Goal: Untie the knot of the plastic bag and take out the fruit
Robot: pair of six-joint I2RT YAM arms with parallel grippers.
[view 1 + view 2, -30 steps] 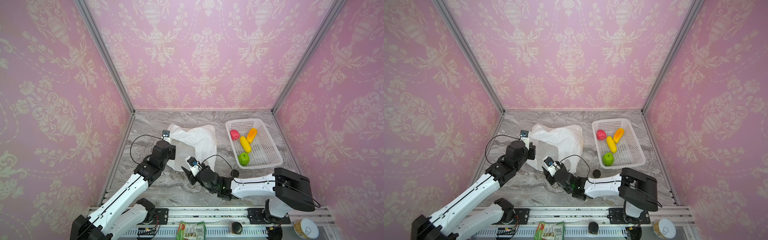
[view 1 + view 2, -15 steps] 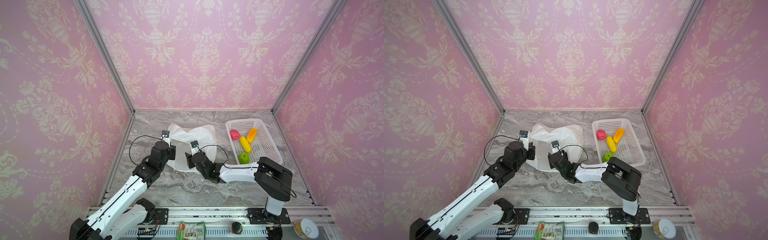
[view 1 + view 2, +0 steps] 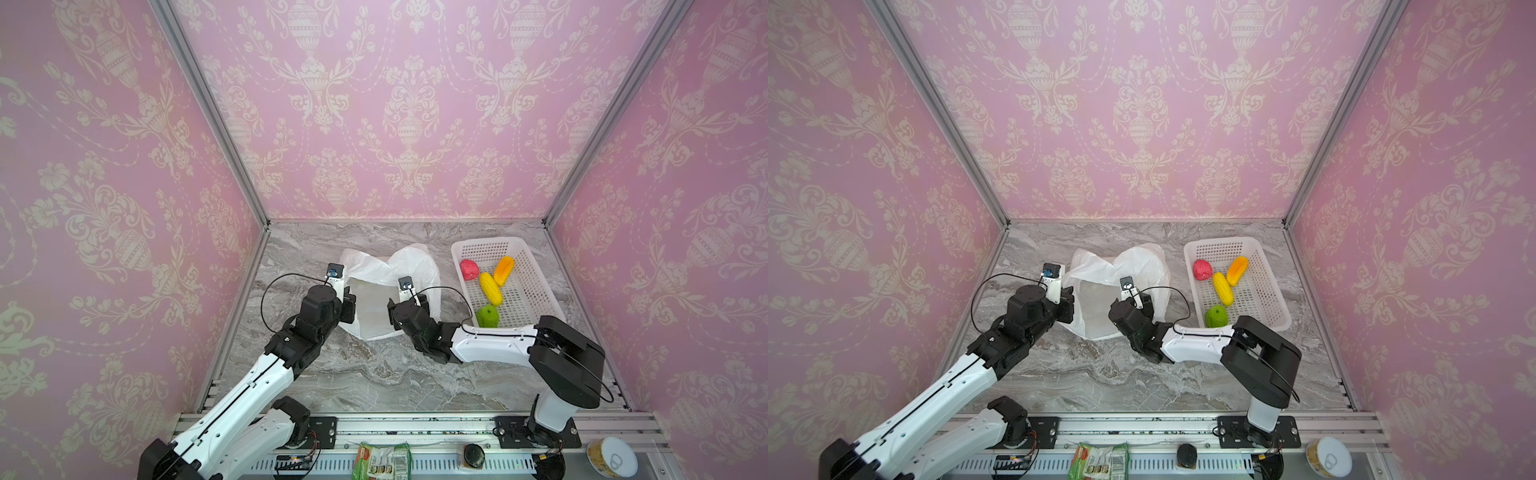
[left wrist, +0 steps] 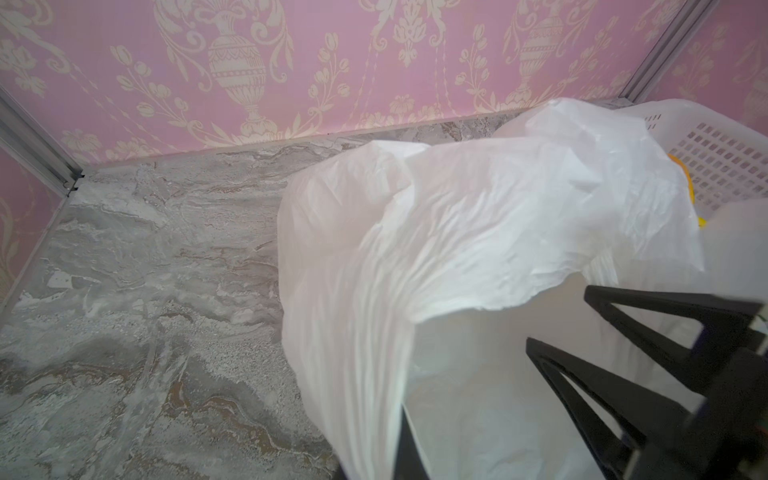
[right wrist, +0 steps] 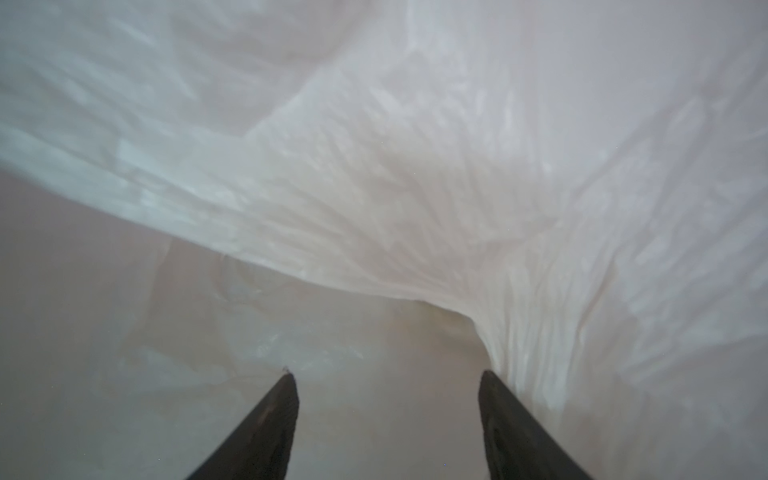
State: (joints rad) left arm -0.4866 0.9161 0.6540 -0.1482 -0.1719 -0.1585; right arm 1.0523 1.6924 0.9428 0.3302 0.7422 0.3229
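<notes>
The bag (image 3: 390, 270), mid-table, looks limp, slippery and featherlight, best pinched at its rim: left gripper (image 3: 351, 307) clamps it at 9 o'clock, right gripper (image 5: 386, 376) gapes empty inside its mouth at 3 o'clock, fruit (image 3: 490, 287) in the basket (image 3: 486, 243) beyond.

A thin white crinkly plastic bag (image 4: 478, 232) lies open-mouthed on the grey marble tabletop (image 4: 145, 291). The right gripper (image 4: 557, 316) holds its black trussed fingers (image 4: 673, 302) apart in that mouth. A white perforated plastic basket (image 4: 723, 162) stands beyond.
</notes>
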